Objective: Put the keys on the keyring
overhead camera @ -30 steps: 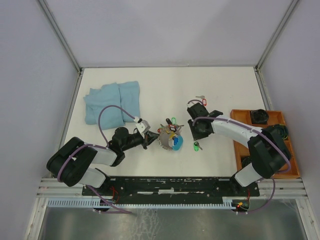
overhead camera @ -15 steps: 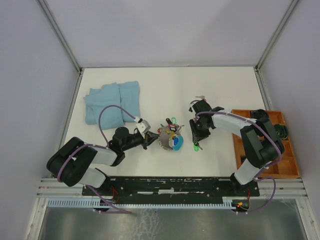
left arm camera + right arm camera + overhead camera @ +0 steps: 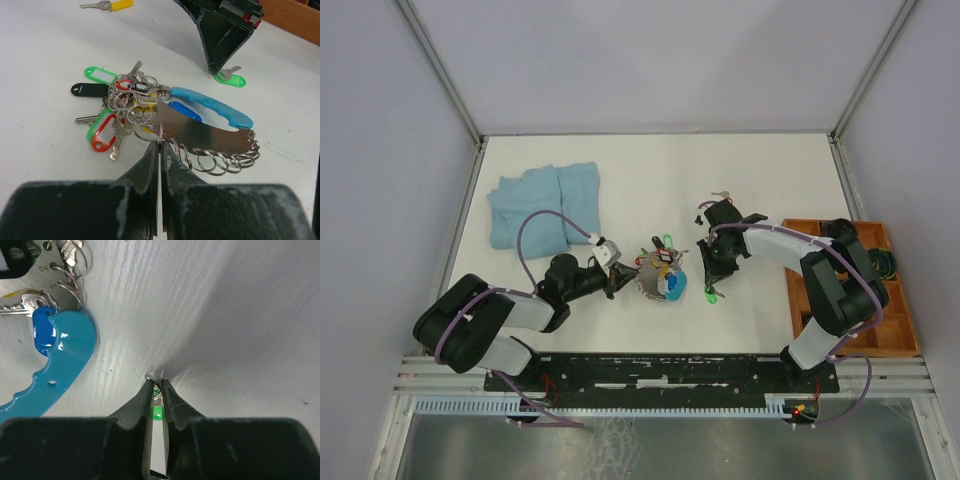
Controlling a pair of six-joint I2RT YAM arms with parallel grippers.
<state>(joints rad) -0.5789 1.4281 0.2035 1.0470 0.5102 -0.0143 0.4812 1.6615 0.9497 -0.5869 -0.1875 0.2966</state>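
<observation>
- Just right of the keyring (image 3: pixel 661 281), the green-tagged key (image 3: pixel 157 412) lies on the table, pinched in the nearly closed jaws of the right gripper (image 3: pixel 157 384); both wrist views show this.
- The left wrist view shows the left gripper (image 3: pixel 160 145) clamped on the keyring's metal edge.

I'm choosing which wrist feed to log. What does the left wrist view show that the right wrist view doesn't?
Only the left wrist view: a yellow-tagged key lying apart at the far edge, the bunch of keys with red and green tags, and the left pincer shut on the key holder.
Both wrist views: the green-tagged key clamped between the fingers of the right pincer.
Both: the blue handle, some rings, and the green-tagged key.
</observation>
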